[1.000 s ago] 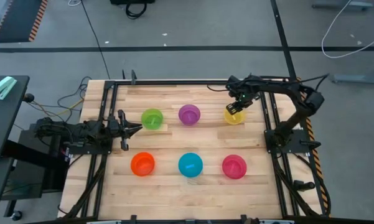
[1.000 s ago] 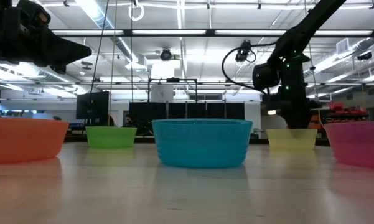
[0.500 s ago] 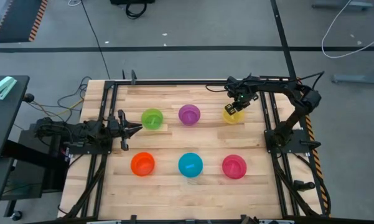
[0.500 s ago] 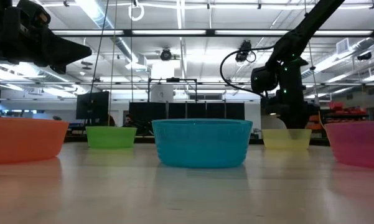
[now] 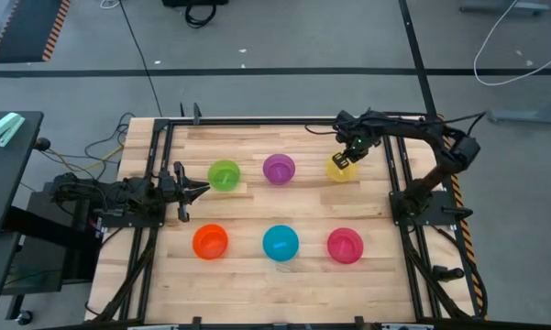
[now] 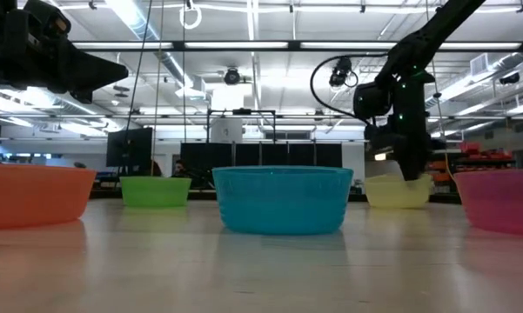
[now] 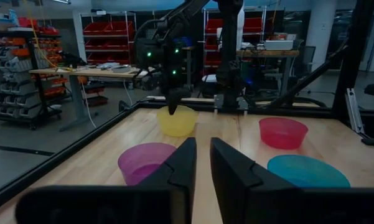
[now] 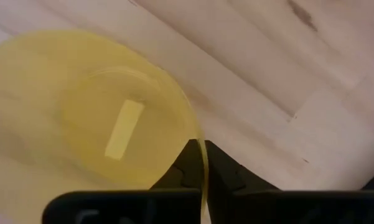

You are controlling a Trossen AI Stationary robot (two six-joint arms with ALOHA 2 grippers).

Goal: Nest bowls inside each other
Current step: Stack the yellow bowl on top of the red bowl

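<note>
My right jaws (image 8: 201, 163) pinch the yellow bowl (image 5: 340, 168) by its rim at the worktop's (image 5: 247, 270) far right corner, beside the purple bowl (image 5: 278, 169). Such a thin rim hold could let it tilt or slip free. My left jaws (image 7: 201, 163) wait, nearly closed and empty.

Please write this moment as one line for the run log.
right pincer: shut on yellow bowl rim, bowl tilted | left pincer: waiting at table's left edge, near green bowl | nested: none

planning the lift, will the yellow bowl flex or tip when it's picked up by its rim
The right gripper pinches the yellow bowl on one thin rim edge, so it will probably hang tilted; the low view already shows it slightly canted. The wall looks thin and translucent, likely light and a bit flexible. Smooth plastic may slip.
</note>
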